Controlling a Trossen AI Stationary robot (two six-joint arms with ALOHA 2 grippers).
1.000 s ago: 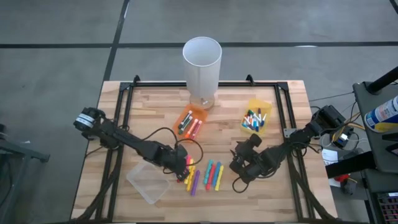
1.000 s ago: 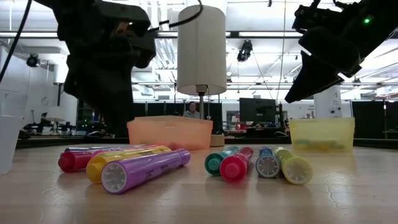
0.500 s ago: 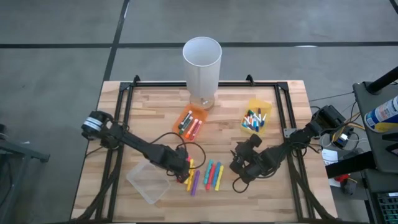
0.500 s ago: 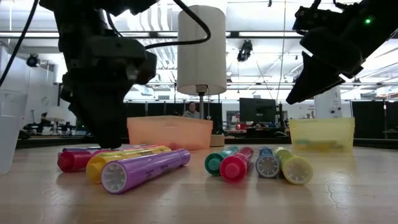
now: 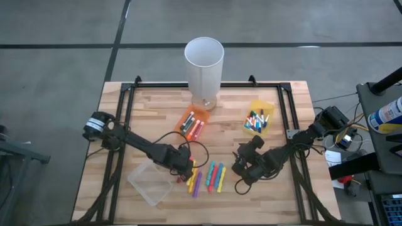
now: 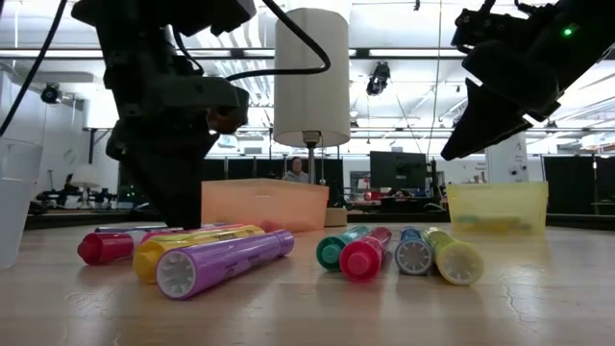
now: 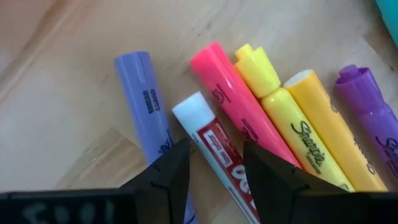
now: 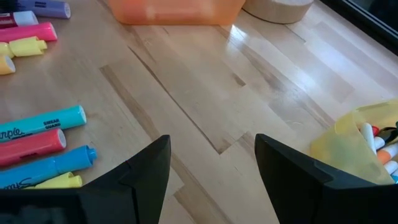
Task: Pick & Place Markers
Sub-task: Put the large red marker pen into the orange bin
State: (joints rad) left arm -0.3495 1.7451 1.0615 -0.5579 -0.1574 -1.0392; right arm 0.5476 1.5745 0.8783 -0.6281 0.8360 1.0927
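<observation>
1. The left gripper [image 7: 214, 171] is down on the loose markers [image 5: 204, 177] at the table's [image 5: 151, 119] front middle, fingers spread astride a red marker with a white cap [image 7: 214, 149].
2. That marker's long axis runs between the fingers, cap pointing away from the wrist.
3. The right gripper [image 5: 242, 164] hovers open beside the row.

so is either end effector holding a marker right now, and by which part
Nothing is clearly held. The left end effector straddles the white-capped red marker along its barrel, fingers open around it. The right end effector hangs open and empty.
</observation>
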